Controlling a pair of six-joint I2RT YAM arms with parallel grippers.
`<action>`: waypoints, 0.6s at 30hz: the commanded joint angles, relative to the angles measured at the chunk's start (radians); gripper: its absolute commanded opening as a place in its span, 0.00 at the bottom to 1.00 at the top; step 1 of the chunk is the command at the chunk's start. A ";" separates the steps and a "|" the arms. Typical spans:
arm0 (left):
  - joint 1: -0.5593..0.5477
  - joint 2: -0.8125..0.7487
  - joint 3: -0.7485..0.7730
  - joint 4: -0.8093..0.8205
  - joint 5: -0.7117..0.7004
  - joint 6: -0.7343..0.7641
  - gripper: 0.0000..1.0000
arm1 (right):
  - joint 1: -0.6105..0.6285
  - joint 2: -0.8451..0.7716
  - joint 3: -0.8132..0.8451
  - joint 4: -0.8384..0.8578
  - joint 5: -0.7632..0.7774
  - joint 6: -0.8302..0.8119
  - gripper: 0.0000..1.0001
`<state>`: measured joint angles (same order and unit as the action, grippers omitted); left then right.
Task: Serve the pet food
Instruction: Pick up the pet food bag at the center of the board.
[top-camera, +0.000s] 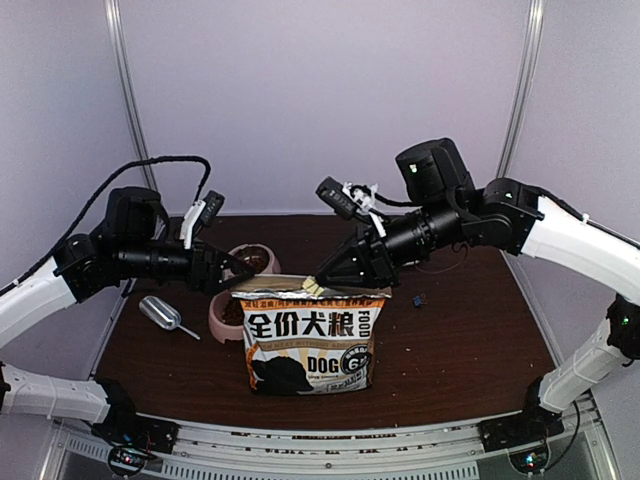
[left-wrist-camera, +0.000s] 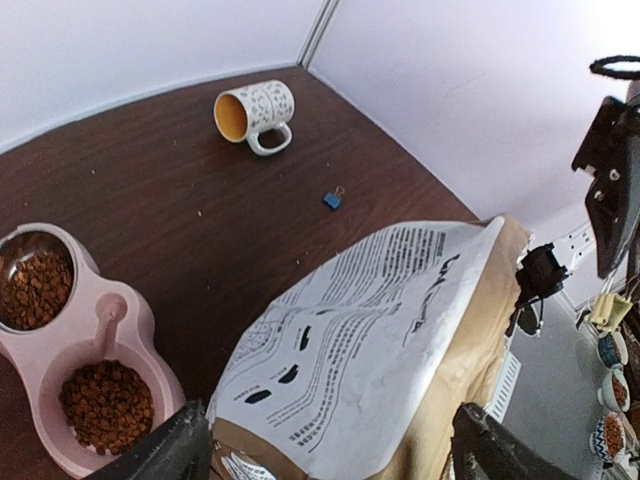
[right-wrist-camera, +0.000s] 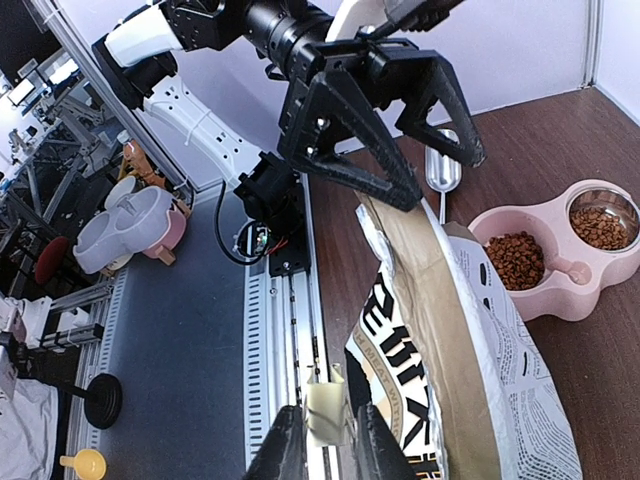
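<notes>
Left gripper (top-camera: 238, 272) gapes wide beside the bag's (top-camera: 310, 340) top, holding nothing. Right gripper (right-wrist-camera: 325, 440) pinches a pale clip (right-wrist-camera: 325, 412) at the bag's rim. Kibble (top-camera: 252, 262) sits in the pink bowl (top-camera: 222, 325), centre-left.

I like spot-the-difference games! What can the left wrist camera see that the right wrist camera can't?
Only the left wrist: a mug lying on its side and a small blue clip. Only the right wrist: the silver scoop. Both: the dog-food bag and the pink double bowl with pet food in both cups.
</notes>
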<state>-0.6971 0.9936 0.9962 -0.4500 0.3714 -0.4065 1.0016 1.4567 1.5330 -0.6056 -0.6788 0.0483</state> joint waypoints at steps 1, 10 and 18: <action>0.004 0.008 -0.028 -0.004 0.049 -0.032 0.86 | -0.003 -0.034 0.013 -0.015 0.038 -0.018 0.00; 0.005 0.013 -0.085 0.007 0.057 -0.006 0.87 | -0.003 -0.026 0.018 -0.026 0.051 -0.024 0.00; 0.013 0.008 -0.111 0.068 0.066 0.005 0.81 | -0.002 -0.024 0.016 -0.025 0.054 -0.020 0.00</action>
<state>-0.6949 1.0061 0.9058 -0.4561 0.4236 -0.4202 1.0016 1.4517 1.5330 -0.6296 -0.6449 0.0319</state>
